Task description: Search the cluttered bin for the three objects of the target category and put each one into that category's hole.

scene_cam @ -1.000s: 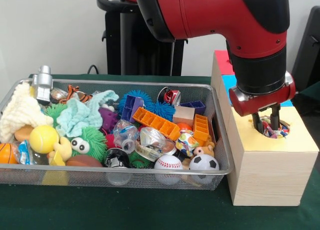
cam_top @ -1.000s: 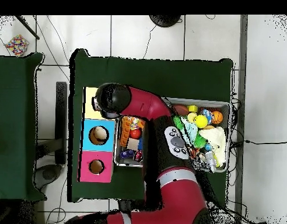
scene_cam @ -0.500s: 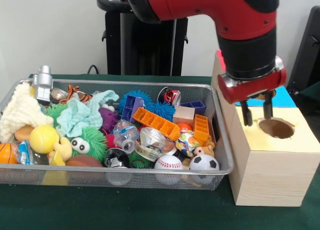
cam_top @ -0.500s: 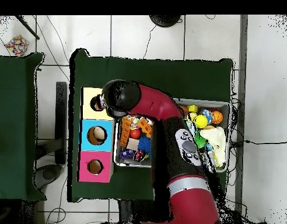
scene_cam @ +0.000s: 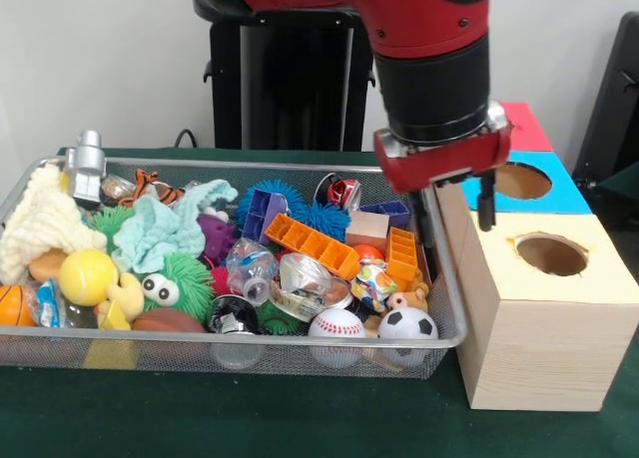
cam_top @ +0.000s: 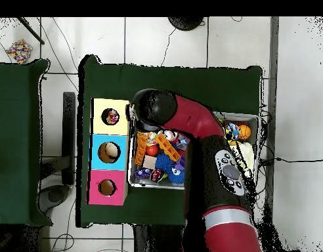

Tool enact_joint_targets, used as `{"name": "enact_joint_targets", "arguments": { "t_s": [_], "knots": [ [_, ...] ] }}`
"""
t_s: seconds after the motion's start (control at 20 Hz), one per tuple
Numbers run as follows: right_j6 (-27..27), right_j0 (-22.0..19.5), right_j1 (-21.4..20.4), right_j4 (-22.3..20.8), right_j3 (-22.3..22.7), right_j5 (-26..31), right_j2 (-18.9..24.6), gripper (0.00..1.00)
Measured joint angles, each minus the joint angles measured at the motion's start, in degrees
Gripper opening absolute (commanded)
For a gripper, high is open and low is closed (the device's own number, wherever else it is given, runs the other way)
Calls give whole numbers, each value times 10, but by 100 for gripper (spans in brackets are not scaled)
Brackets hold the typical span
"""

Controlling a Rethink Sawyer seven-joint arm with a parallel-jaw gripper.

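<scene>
My gripper [scene_cam: 455,213] hangs open and empty over the gap between the wire mesh bin [scene_cam: 250,341] and the wooden box. It is left of the round hole [scene_cam: 551,253] in the yellow top and apart from it. In the overhead view the hole [cam_top: 111,117] shows a white wad with coloured dots [cam_top: 112,118] inside it, and the arm covers the gripper. Another dotted crumpled wad [scene_cam: 373,282] lies in the bin among toys near its right front, below and left of the gripper. A third wad is visible at the top left of the overhead view.
Blue-topped [scene_cam: 564,194] and red-topped [scene_cam: 524,126] holes sit behind the yellow one. The bin [cam_top: 255,119] is packed with balls, orange blocks [scene_cam: 312,242], a mint cloth [scene_cam: 160,229] and a cream cloth [scene_cam: 40,224]. The arm [cam_top: 210,144] spans it.
My gripper rose out of the yellow hole and moved left toward the bin's right edge. The dotted wad that was between its fingers stayed in the hole.
</scene>
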Motion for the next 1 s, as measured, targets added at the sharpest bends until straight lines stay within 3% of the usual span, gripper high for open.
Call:
{"name": "enact_joint_targets", "arguments": {
  "t_s": [0.45, 1.0],
  "knots": [
    [0, 18, 4, -58, -8, 13, -68, 100],
    [0, 38, 10, -86, -26, 13, -115, 100]
  ]
}}
